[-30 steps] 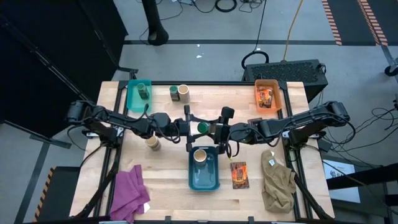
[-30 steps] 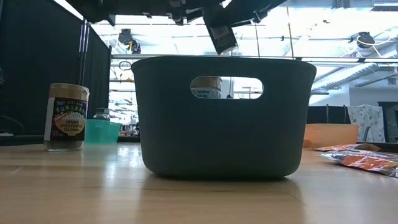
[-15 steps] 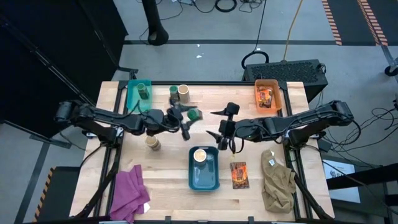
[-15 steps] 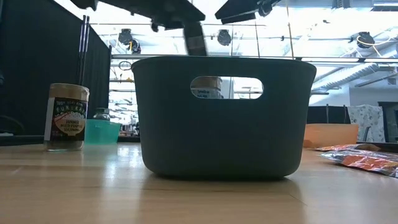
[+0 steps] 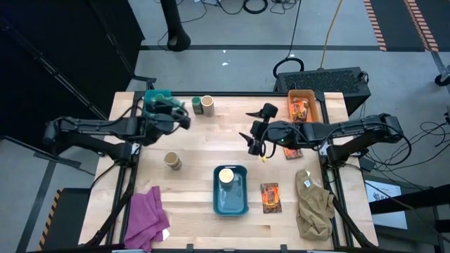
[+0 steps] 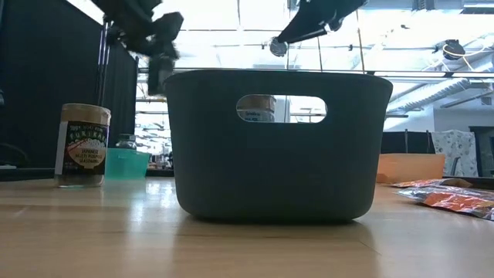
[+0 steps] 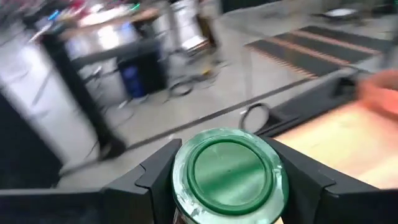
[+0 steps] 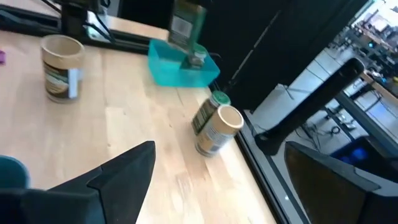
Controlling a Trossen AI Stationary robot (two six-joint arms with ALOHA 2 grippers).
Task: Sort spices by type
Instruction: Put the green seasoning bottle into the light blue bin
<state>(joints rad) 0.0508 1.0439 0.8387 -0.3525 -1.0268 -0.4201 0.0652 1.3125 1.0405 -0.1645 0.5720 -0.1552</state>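
The green jar (image 7: 229, 176) sits clamped between the fingers of the left gripper (image 5: 174, 114), lid toward the wrist camera, carried off the desk. A second ago that jar was in the middle of the desk, just above the dark blue bin (image 5: 230, 200), where the two grippers met nose to nose; half a second ago the left arm had already drawn it away toward the back. Now the gripper hangs right at the teal bin (image 5: 150, 107), which lies directly beneath and slightly behind it and already has a green jar (image 8: 185, 26) standing in it. I take this as a hand-over finished and the delivery nearly done: green is going with green, and what remains is the lowering and the release.

The right gripper (image 5: 254, 139) has pulled back toward its own side and hovers with its fingers spread, holding nothing. The orange bin (image 5: 314, 107) with a packet inside is just beyond it; another packet (image 5: 270, 197) lies on the desk nearer the front.

Beside the left gripper, a green jar (image 5: 197, 105) and a cream-topped jar (image 5: 207, 104) stand touching at the back edge, unsorted. One cream-topped jar (image 5: 172, 161) stands alone in front of it, and another (image 5: 226, 175) is in the dark blue bin.
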